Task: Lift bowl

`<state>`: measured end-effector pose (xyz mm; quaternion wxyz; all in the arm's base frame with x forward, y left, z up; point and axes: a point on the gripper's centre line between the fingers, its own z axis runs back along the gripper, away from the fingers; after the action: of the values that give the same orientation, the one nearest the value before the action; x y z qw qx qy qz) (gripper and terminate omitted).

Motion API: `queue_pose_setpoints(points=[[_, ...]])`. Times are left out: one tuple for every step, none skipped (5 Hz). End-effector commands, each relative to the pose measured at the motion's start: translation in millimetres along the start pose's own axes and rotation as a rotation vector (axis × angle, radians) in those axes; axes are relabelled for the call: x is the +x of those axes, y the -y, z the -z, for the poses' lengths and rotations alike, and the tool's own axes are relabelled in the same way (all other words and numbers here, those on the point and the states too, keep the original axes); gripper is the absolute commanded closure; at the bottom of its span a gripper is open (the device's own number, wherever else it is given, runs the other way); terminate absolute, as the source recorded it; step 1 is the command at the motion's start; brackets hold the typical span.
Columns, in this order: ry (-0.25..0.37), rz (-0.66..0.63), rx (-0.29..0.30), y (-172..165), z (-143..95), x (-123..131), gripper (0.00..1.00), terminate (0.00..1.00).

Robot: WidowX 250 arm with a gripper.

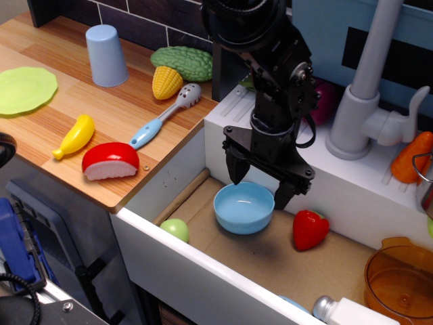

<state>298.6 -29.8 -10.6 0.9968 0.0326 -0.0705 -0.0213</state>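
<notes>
A light blue bowl [243,208] sits upright on the brown floor of the white sink [223,284]. My black gripper [260,185] hangs directly over the bowl's far rim. Its jaws are open, one fingertip [236,170] at the bowl's back left rim and the other at its right rim. The gripper holds nothing, and the bowl rests on the sink floor.
In the sink lie a red pepper [310,229], a green ball [176,229], and an orange pot [400,277]. A grey faucet [369,101] stands behind. On the wooden counter [40,135] are a blue cup [106,55], green plate [25,89], banana [75,135], corn [166,81], spoon [164,116].
</notes>
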Motion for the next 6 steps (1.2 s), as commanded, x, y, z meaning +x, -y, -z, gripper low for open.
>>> queue_pose_setpoints(points=[[0.000, 0.000, 0.000, 0.0, 0.0, 0.0, 0.00, 0.00], [0.017, 0.148, -0.012, -0.5, 7.1, -0.3, 0.00, 0.00], [0.025, 0.209, -0.059, -1.1, 21.0, -4.7, 0.00, 0.00], [0.024, 0.252, -0.096, -2.5, 34.7, -6.5, 0.00, 0.00], [0.029, 0.247, -0.147, -4.9, 47.7, -8.2, 0.00, 0.00], [0.039, 0.217, -0.209, -7.6, 61.8, -10.3, 0.00, 0.00]])
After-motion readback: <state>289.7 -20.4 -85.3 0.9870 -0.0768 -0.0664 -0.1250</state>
